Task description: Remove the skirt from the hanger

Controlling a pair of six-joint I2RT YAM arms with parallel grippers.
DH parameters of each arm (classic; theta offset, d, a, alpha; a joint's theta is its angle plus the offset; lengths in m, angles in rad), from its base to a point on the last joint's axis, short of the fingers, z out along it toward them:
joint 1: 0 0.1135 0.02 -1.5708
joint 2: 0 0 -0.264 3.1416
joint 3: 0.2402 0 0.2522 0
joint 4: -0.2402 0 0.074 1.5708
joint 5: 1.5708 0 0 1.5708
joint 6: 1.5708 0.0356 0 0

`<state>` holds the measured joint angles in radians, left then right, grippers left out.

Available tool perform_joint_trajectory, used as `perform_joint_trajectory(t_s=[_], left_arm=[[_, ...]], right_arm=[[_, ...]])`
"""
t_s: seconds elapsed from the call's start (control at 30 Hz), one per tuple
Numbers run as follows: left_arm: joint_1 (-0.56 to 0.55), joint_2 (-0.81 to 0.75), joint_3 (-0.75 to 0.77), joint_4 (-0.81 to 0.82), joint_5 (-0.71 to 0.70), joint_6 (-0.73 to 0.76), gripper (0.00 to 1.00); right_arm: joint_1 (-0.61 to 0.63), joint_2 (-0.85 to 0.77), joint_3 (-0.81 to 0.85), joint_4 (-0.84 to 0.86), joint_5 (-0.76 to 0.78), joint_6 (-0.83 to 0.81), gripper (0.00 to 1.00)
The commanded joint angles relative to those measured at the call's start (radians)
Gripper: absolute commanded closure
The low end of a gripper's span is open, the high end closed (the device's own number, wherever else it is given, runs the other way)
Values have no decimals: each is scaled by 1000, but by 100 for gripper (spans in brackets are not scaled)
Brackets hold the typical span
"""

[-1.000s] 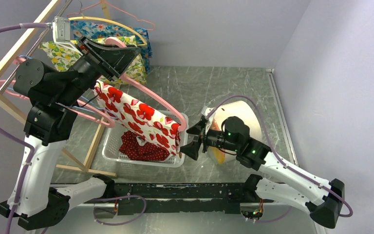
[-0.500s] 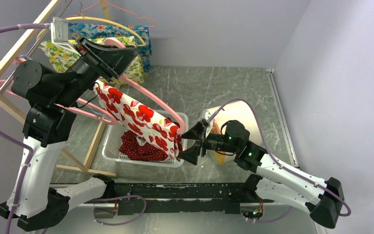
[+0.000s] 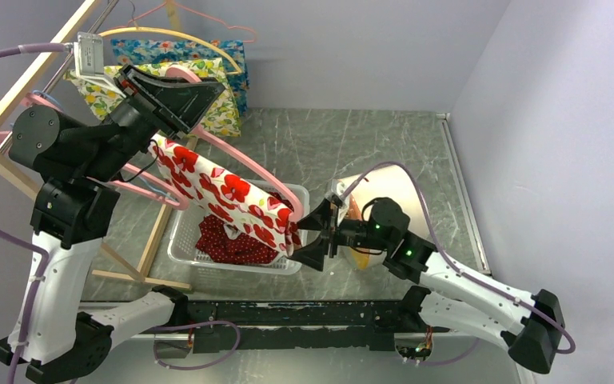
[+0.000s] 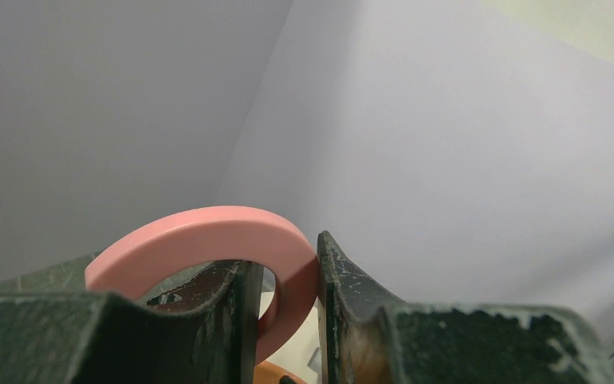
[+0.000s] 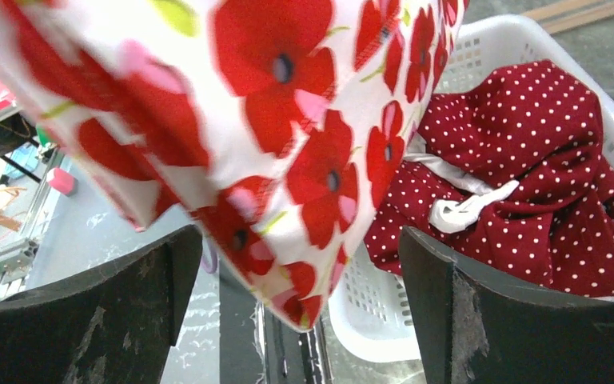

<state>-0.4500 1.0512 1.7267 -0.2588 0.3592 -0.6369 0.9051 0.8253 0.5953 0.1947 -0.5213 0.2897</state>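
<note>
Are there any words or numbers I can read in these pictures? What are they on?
No words or numbers can be read.
Skirt: only red flowers.
Cloth in the basket: only white dots.
Grey box: any print is too small to read.

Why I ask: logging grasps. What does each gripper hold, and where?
Left gripper clamps the pink hanger's curved bar; right gripper, open at the skirt's lower corner, holds nothing.

A robotics lab test cell: bare lavender walls box in a grey marbled tabletop behind the white laundry basket. A wooden garment rack stands left of the basket, and a black mounting rail runs in front.
</note>
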Motion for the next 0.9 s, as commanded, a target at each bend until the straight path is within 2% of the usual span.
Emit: perform_joint_trajectory(t_s=[0.0,0.1,0.17,0.37,0.6,0.77,0.8,0.87], left_arm=[[-4,-16,7,44,-4,-2,93],[-4,-19,11,34,-6,0,93],[-4,-25,5,35,-5,0,93],[-4,-40,-26,45,-13,-2,93],[-4,-43,-62,53,1,-17,93],[-4,-63,-110,74,1,-31,93],[-4,-65,-118,75,2,-33,93],[-4,-68,-126,76,5,-34,93]], right_arm=[[10,64,-12,94,46,25,6],[10,111,20,53,120,-12,17],[11,132,33,66,122,-11,20],[17,161,3,277,39,82,18],[18,146,27,359,129,118,17],[19,149,44,441,150,160,26],[19,159,51,454,144,171,31],[19,185,73,454,150,181,48]])
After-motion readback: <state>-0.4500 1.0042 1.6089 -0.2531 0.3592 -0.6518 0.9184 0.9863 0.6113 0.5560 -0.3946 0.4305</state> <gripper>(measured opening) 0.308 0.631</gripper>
